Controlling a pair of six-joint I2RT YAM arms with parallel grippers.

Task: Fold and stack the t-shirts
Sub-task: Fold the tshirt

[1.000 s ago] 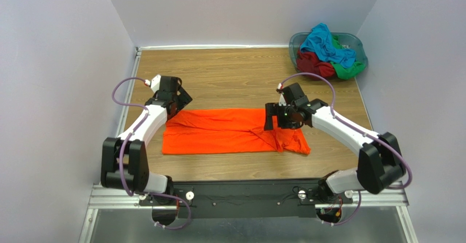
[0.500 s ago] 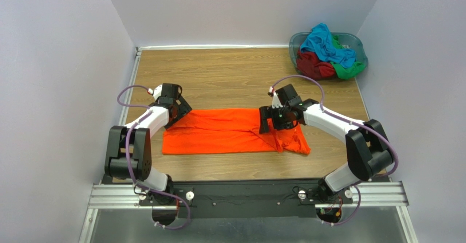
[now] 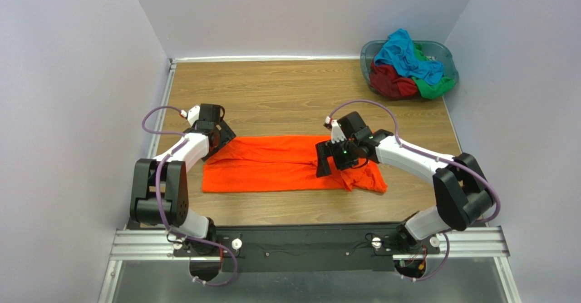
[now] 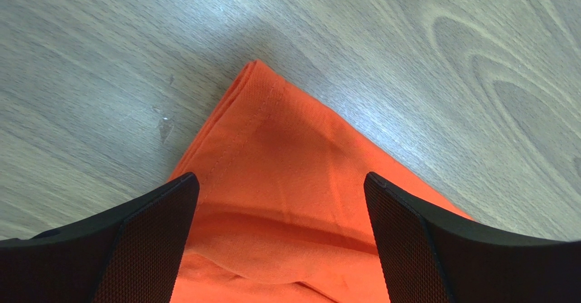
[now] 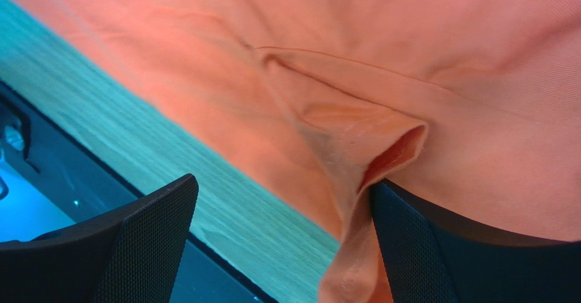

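We find the orange shirt (image 3: pixel 279 163) flat on the table (image 3: pixel 286 92), midway between the left and right edges and nearer the near edge. It is doubled into a long band, and its right end is bunched.

The left gripper (image 3: pixel 219 138) hangs over the band's far-left corner. Its jaws are wide, the corner lies centred between them, and nothing is held.

The right gripper (image 3: pixel 326 160) stands over the rumpled cloth right of the band's middle, likewise wide and empty. A raised lip of hem (image 5: pixel 399 146) lies just beside one finger.

We judge the step to be taking both holds. We recommend lowering each gripper straight down to the table, closing on every layer rather than the top ply alone, then lifting together.

The other shirts (image 3: pixel 406 64) sit in the basket (image 3: pixel 366 51) at the far-right corner.
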